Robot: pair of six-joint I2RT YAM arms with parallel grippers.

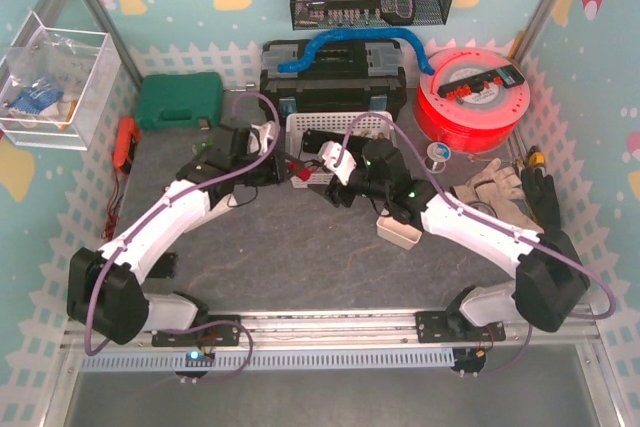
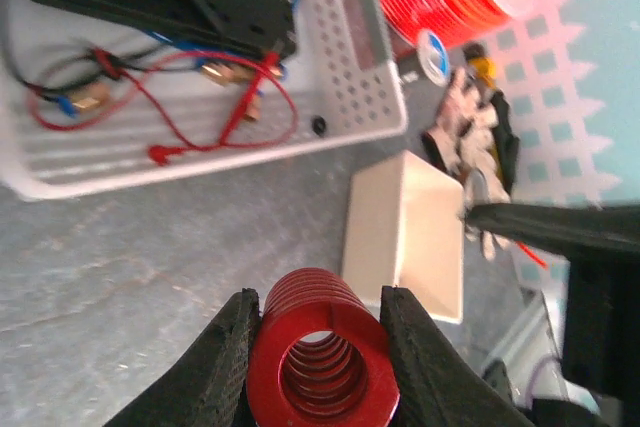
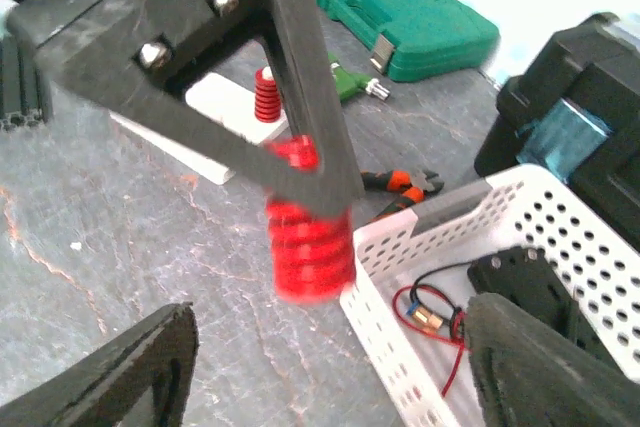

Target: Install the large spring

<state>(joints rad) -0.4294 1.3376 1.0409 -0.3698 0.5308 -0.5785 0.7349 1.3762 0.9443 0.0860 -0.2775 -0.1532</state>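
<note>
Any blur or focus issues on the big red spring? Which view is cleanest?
Right wrist: the large red coil spring is smeared by motion blur, coils hard to separate. Left wrist: it is sharp, gripped in the left end effector, background softer, so cleanest. Top external: evenly lit, no strong glare, but the spring is too small to judge.

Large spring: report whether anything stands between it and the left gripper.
Nothing visible does. The left gripper is closed directly on the large spring, one finger against each side, with no object between them. The right gripper stands open, not touching the spring.
</note>
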